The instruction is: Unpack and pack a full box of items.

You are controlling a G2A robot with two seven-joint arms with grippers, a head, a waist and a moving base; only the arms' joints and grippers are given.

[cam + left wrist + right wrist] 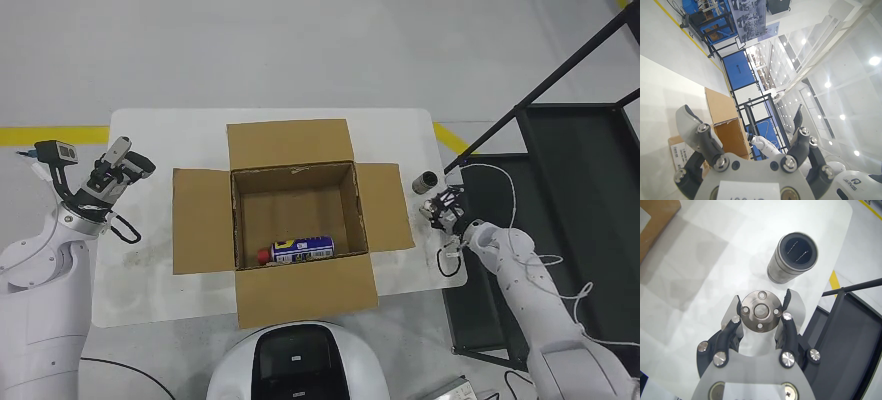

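The right gripper is clenched on a round steel flange with four bolt holes and a centre bore. Its fingers press on opposite sides of the flange's rim, near the tabletop's right edge. Just beyond it is a grey linear bearing, its dark bore facing the wrist camera. A black metal rack runs along that same edge. A strip of white tabletop separates this gripper from the right flap of the cardboard box, which sits mid-tabletop with all four flaps folded out. Inside, a spray can with a blue and yellow label lies on its side along the near wall. The left gripper is spread wide and holds nothing, over the tabletop's left edge. The box's outer left side carries a white barcode sticker, too small to read.
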